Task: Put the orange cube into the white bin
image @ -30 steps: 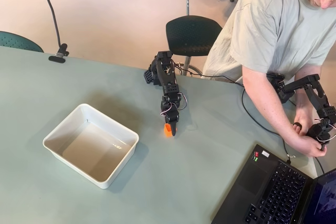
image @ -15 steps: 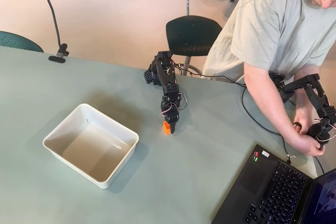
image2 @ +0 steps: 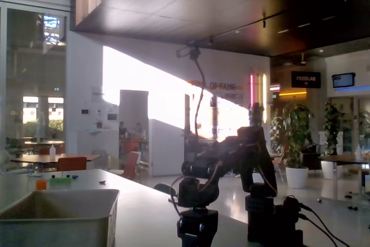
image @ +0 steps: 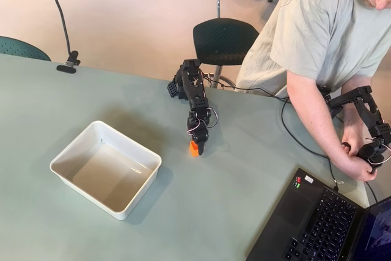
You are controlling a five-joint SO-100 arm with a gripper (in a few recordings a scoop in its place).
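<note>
the arm's jaws are still part open at the orange cube (image: pixel 193 148) low over the green tabletop (image: pixel 232 187), the grasp step not yet done, with the white bin (image: pixel 105 168) well apart to their left in the overhead view, so next comes closing them, then a lift and carry across.
</note>
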